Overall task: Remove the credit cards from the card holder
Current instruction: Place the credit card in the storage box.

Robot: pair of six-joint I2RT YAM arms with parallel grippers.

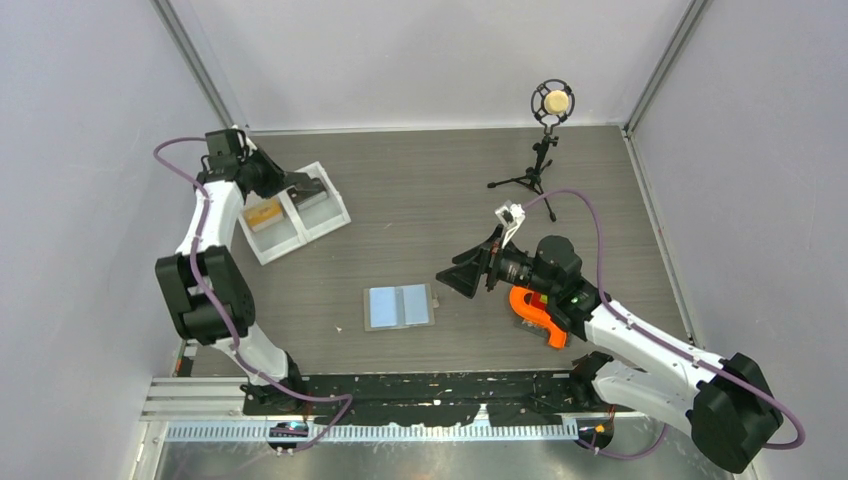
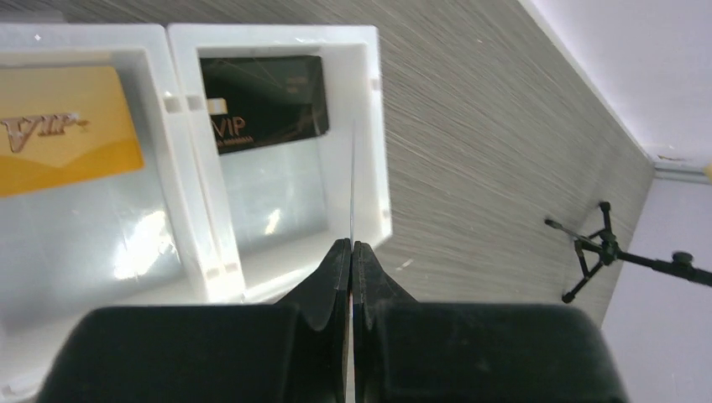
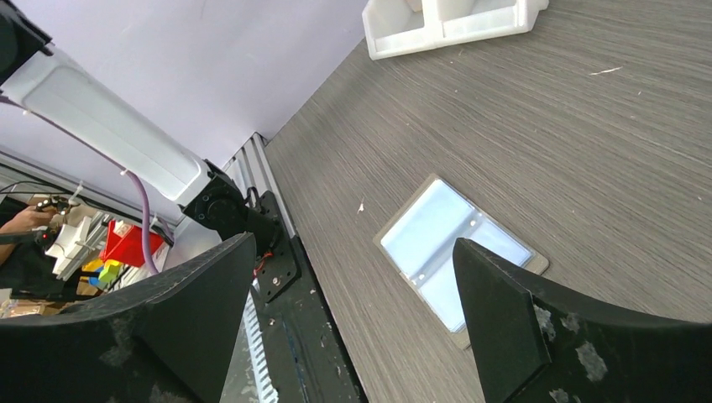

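While your left end effector [image 2: 351,245] sits with fingers [image 2: 332,273] pressed together over the white tray [image 2: 376,126], the orange card [image 2: 59,126] and black card [image 2: 264,101] lie in separate compartments. On the surface [image 1: 450,190], the card holder [image 1: 399,306] lies open, its blue pockets bare. Your right end effector [image 3: 353,245] hangs spread wide just beside it. Withdraw the left arm [image 1: 215,215] carelessly and it may catch the tray wall, spilling both cards.

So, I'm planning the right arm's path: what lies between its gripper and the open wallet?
Nothing. The top view shows only bare table between the right gripper and the wallet.
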